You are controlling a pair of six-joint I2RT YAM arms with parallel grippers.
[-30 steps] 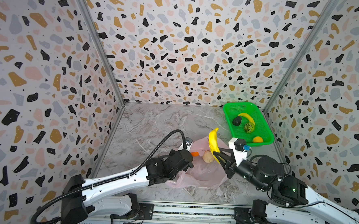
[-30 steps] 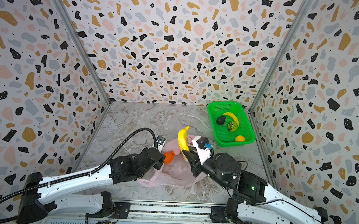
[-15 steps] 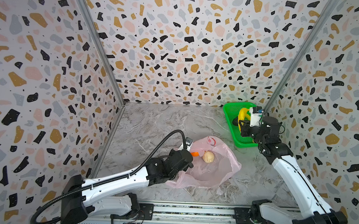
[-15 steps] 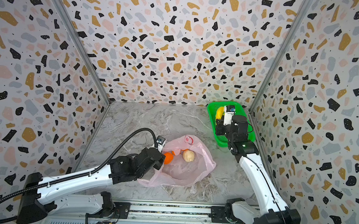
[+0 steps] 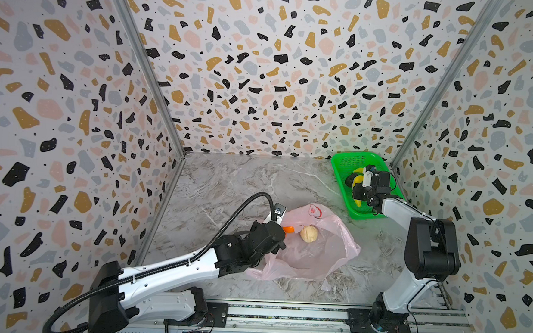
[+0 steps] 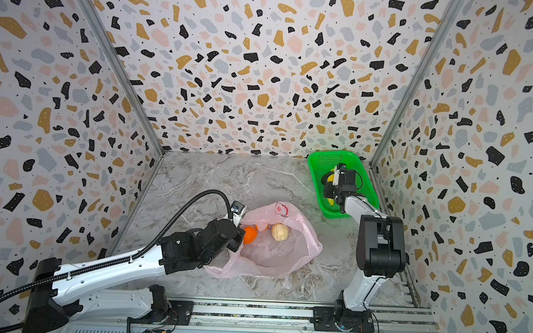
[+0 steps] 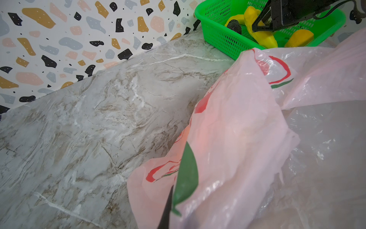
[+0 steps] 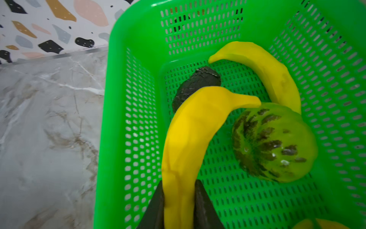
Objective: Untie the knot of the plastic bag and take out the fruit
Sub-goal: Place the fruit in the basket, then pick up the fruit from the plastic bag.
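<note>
The plastic bag (image 5: 320, 254) lies slack on the marble desk (image 5: 242, 184) with its mouth spread wide. No tied tuft shows anywhere, so the knot looks undone and that part of the job seems finished.

The unloading appears well under way. The right pincer (image 8: 179, 196) is closed narrowly on a banana (image 8: 198, 123) and holds it inside the green basket (image 5: 350, 160) at the far corner of the desk. The basket already holds a second banana (image 8: 277, 75), a blackish avocado (image 8: 198, 81), a green-yellow striped fruit (image 8: 277, 142) and a yellow-orange piece (image 7: 301, 38).

A cream fruit (image 5: 308, 233) lies in the open bag. Beside it is an orange tangerine (image 6: 249, 234), close against the left arm's wrist. Another orange shape shows faintly through the plastic, and I cannot tell whether more fruit is hidden there.

The left pincer (image 7: 168, 206) is pinched fully closed, apparently on the bag's thin rim, which it holds raised.

By my reckoning the banana has yet to be released, and then the cream fruit and the tangerines must come out.
</note>
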